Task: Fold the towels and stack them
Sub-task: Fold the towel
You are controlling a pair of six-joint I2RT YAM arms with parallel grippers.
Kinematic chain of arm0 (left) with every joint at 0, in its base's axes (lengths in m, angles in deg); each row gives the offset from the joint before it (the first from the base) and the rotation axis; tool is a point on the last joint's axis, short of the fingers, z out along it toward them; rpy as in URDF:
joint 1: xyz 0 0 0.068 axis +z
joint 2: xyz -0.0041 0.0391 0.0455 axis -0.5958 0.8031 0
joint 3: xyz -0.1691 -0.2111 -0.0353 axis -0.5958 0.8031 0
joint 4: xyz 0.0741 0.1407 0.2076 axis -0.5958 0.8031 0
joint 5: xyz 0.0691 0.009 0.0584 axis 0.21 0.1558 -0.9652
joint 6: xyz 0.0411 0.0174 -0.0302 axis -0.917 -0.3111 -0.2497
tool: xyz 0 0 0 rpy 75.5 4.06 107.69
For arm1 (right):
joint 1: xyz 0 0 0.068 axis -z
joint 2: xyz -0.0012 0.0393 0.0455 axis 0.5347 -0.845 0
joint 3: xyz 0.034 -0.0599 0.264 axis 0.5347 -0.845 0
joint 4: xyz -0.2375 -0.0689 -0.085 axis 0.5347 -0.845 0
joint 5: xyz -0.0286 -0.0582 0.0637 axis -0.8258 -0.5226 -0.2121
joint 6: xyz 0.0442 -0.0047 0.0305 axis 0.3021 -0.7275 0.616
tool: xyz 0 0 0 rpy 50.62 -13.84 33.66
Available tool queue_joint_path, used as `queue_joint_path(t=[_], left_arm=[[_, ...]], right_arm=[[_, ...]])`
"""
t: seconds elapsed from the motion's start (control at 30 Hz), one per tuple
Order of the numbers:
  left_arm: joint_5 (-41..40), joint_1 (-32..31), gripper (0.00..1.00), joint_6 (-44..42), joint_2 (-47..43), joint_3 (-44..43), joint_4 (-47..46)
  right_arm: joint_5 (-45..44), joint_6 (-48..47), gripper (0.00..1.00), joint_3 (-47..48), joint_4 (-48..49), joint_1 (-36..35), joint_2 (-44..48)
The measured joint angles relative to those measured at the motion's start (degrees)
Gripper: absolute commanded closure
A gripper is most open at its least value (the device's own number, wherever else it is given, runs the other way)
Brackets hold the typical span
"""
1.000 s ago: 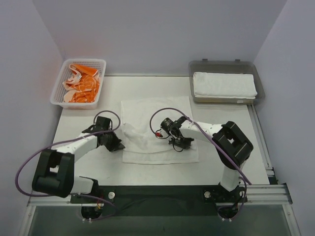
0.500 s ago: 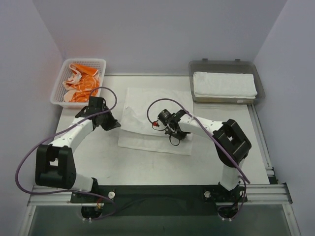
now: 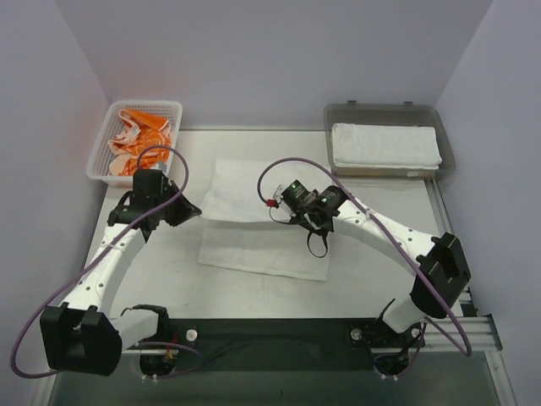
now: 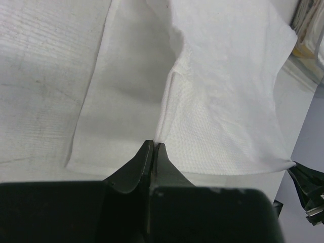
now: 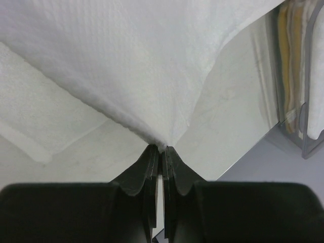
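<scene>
**A:** Jaws first: how do they stand?

**B:** Both are pinched tight. The left gripper is closed on an edge of the white towel. The right gripper is clamped on another edge of the same cloth, which fans out from its tips.

**A:** Where does that towel lie?

**B:** Mid-table, between the two arms. The part strung between the grippers is raised, and the rest lies flat on the table.

**A:** What is around it?

**B:** A purple cable loops from the right wrist and arcs over the towel's far side. At the far left corner sits a white mesh basket with a crumpled orange-and-white towel inside. At the far right there is a grey tray holding a folded white towel. The basket is close to the left gripper.

**A:** And the surface, the room?

**B:** The tabletop is pale, with faint scuffs in the left wrist view. Plain lavender walls close in on three sides. A black rail runs along the near edge by the arm bases.
</scene>
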Motion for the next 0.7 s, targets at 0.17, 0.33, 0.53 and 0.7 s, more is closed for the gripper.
queue_joint_path(t=[0.17, 0.33, 0.53, 0.7], left_arm=[[0.7, -0.2, 1.0, 0.1, -0.6, 8.0, -0.1], [1.1, -0.3, 1.0, 0.6, 1.3, 17.0, -0.6], [1.0, -0.3, 1.0, 1.1, 5.7, 19.4, -3.0], [1.0, -0.3, 1.0, 1.1, 7.2, 19.3, -4.5]], right_arm=[[2.6, 2.6, 1.0, -2.6, -2.3, -1.4, -0.2], [9.2, 4.9, 1.0, -5.4, -2.8, -1.5, -4.8], [13.8, 5.7, 1.0, -7.0, -1.1, -1.6, -15.1], [13.9, 6.0, 1.0, -7.0, -0.8, -1.7, -17.3]])
